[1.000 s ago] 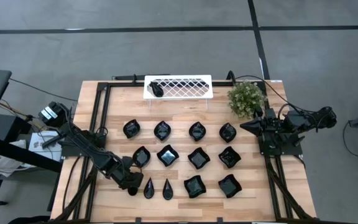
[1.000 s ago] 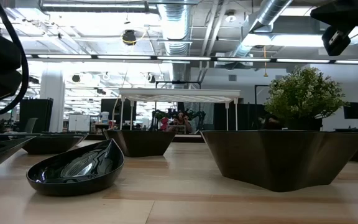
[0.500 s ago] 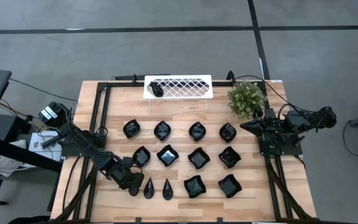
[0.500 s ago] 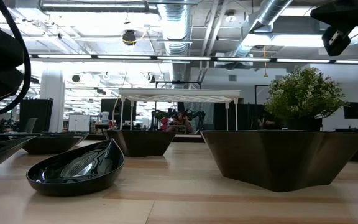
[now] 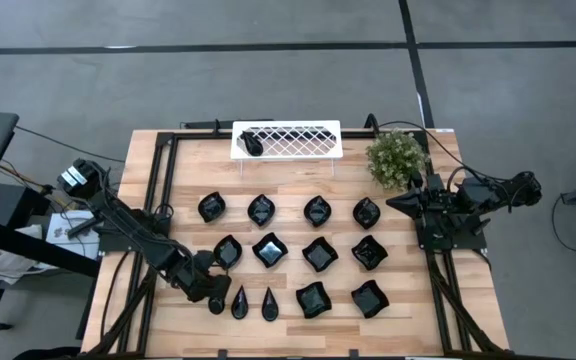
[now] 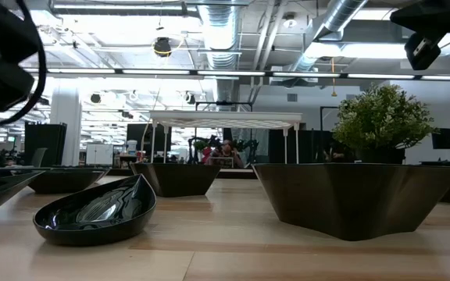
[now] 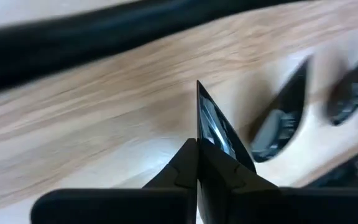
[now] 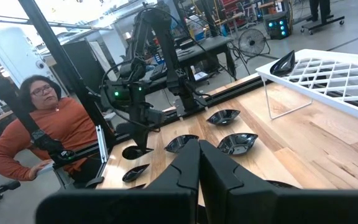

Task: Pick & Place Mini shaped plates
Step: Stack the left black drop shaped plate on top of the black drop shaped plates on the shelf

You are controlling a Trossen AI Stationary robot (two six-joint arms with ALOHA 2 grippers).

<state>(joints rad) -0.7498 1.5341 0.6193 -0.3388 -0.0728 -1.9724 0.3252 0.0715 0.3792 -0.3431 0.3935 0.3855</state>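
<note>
Several glossy black mini shaped plates (image 5: pixel 270 249) lie in rows on the wooden table (image 5: pixel 188 160), resting on their undersides; two teardrop ones (image 5: pixel 270 303) sit in the near row. At the table's near left, my left gripper (image 5: pixel 214 303) points steeply down, shut on another teardrop plate (image 7: pixel 215 127). One plate (image 5: pixel 253 144) lies on the white lattice rack (image 5: pixel 298 139) at the far edge. My right gripper (image 5: pixel 398 203) waits shut and level at the right edge, holding nothing. My left gripper pinches the teardrop plate by its rim (image 7: pixel 205 135), at the pointed tip (image 7: pixel 199 86), between the two fingers. The fingers come steeply from above. The plate is roughly level in the hold; whether it is clear of the table I cannot tell.
A small potted plant (image 5: pixel 398 158) stands at the far right, beside the rack. Black frame rails (image 5: pixel 163 180) run along the table's left and right sides. A person in an orange top (image 8: pixel 42 124) sits beyond the table's left side.
My left arm has drawn up a little at the near-left corner, its dark body standing higher in the low view, and the gripper has tipped slightly. The plates lying on the table have stayed where they were.
</note>
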